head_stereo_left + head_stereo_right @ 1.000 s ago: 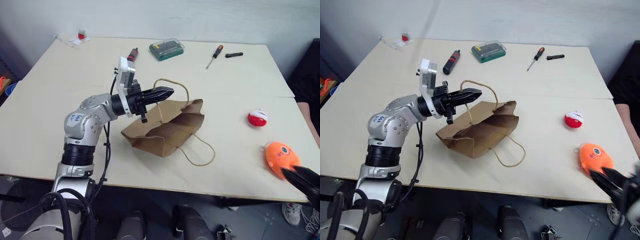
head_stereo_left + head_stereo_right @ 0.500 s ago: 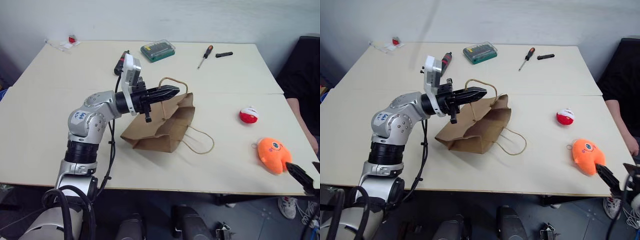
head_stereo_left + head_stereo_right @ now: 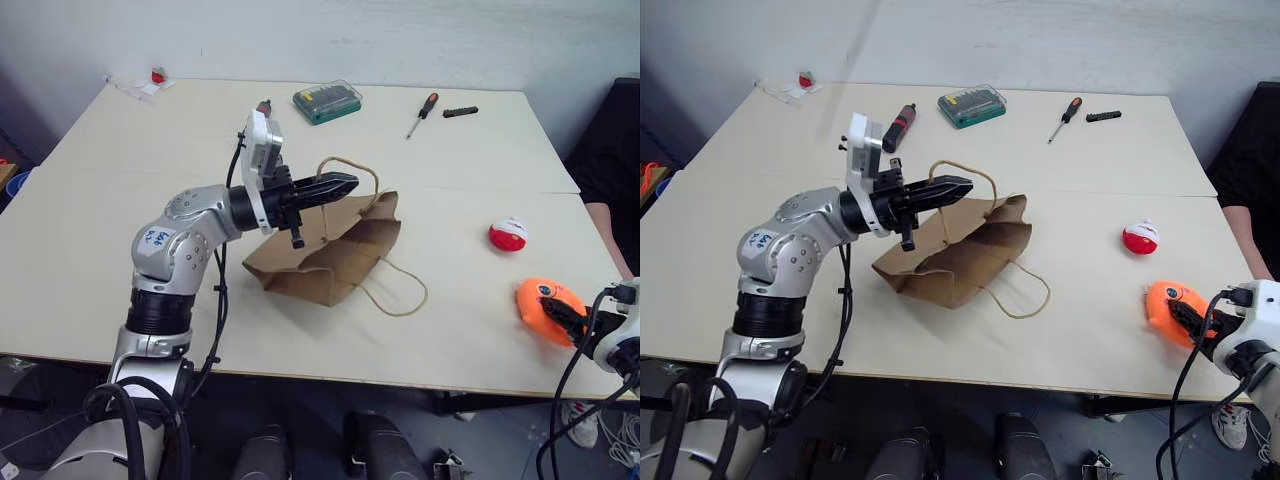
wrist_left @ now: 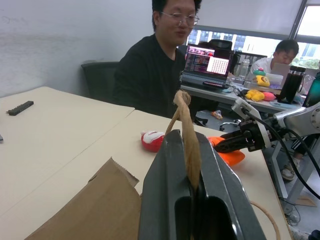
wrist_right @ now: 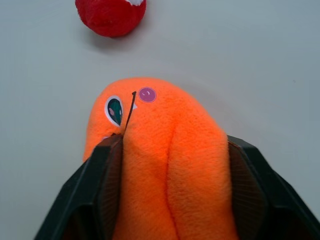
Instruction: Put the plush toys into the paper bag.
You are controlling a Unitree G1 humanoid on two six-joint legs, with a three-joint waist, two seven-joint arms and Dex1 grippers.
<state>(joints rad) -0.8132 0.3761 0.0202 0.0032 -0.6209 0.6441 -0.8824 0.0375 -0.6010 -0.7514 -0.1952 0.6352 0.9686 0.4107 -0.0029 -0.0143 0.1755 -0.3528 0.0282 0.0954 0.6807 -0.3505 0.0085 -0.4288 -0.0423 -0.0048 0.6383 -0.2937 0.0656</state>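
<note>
- Near the middle of the table, we keep the paper bag half-raised: our left gripper is clenched on one handle, and the mouth faces our right side.
- At the table's right front edge, our right gripper straddles the orange toy, its fingers pressing the flanks, well apart from the bag.
- Beyond it lies the red-and-white ball, nearer our right arm.

The right gripper fingers are covering both flanks of the orange plush toy, whose lower body the frame edge is cutting off; likewise the red-and-white ball, showing only partly.
</note>
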